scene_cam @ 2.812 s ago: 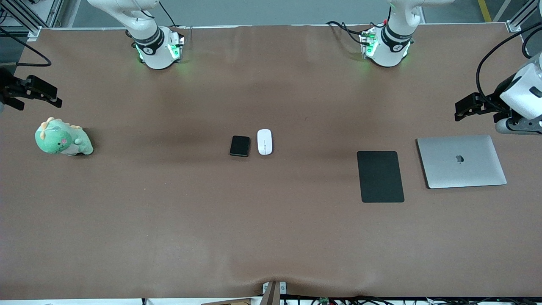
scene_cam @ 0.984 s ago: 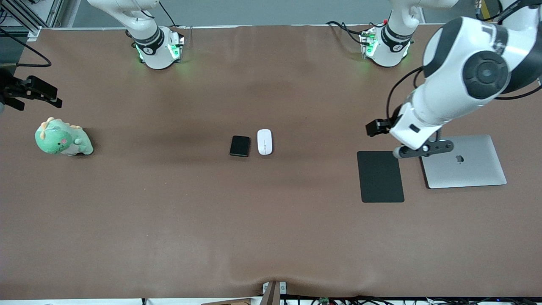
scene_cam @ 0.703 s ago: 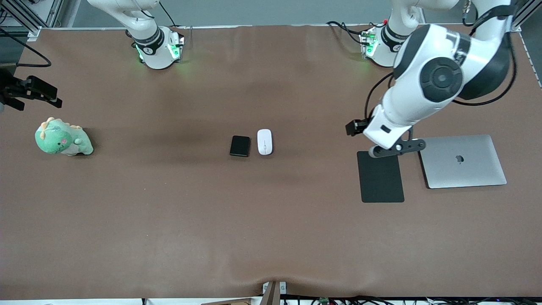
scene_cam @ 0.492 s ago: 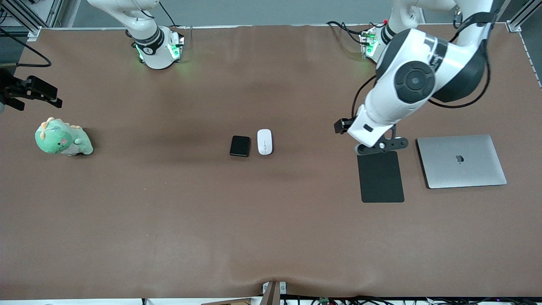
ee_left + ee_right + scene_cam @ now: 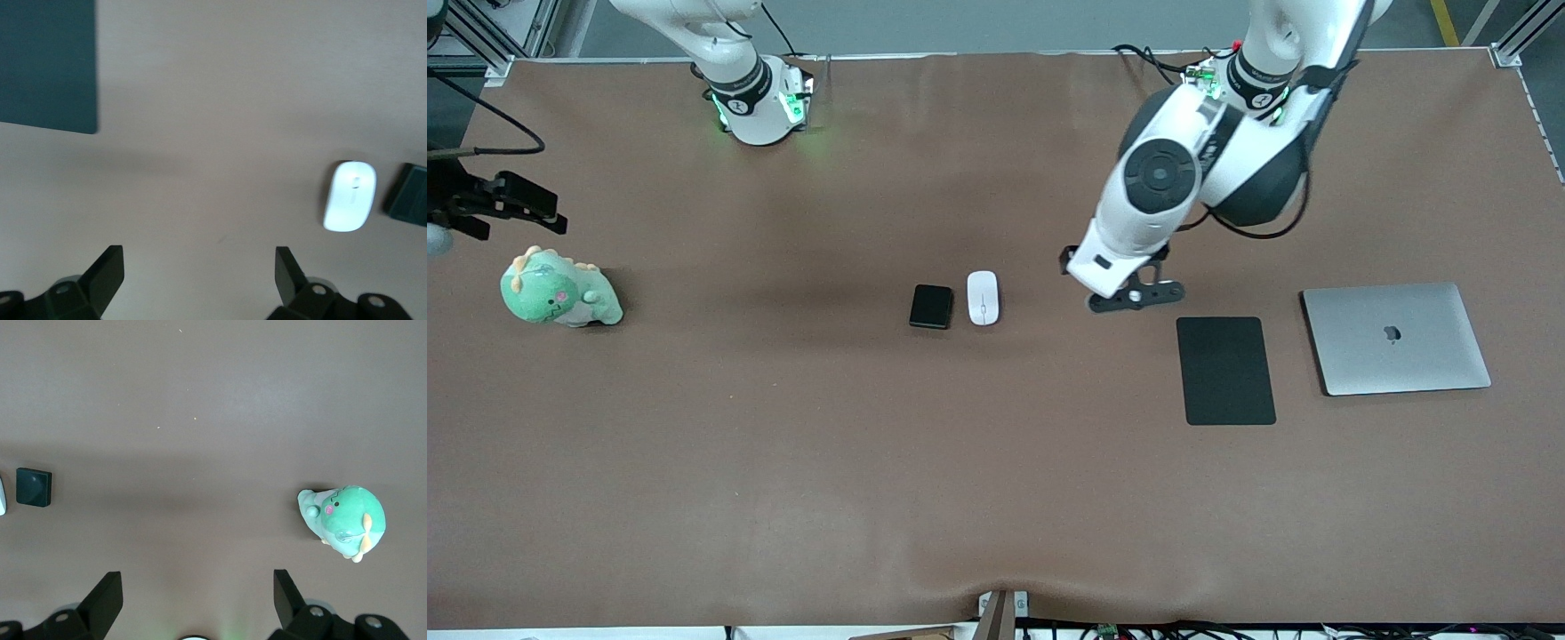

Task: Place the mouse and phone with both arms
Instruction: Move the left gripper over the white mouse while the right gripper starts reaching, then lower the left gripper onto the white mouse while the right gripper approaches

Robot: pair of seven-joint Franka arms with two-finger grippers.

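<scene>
Mouse [image 5: 983, 298]: white, flat on the brown table [image 5: 783, 462] near its middle, untouched. Also seen in the left wrist view [image 5: 350, 196].

Phone [image 5: 931, 307]: black, lying just beside the mouse, toward the right arm's end of the table; narrow gap between the two, not touching. Corner visible in the left wrist view [image 5: 408, 196]; whole in the right wrist view [image 5: 34, 487].

Left gripper [image 5: 1136, 296]: up in the air over bare table, between the mouse and the mouse pad [image 5: 1225, 371]. In the left wrist view [image 5: 199, 275] fingers spread wide, released, nothing between them.

Right gripper [image 5: 511, 200]: at the edge of the front view, over the right arm's end of the table, above the table beside the plush dinosaur [image 5: 559, 292]. In the right wrist view [image 5: 198, 595] fingers likewise spread apart, released, empty. Right arm starting to move in.

Mouse pad: flat black rectangle toward the left arm's end of the table, well apart from the mouse; a corner seen in the left wrist view [image 5: 47, 63].

Laptop [image 5: 1396, 339]: silver, lid closed, beside the mouse pad, still closer to the left arm's end.

Plush dinosaur: green, resting on the table at the right arm's end, well apart from the phone; seen in the right wrist view [image 5: 345, 521].
</scene>
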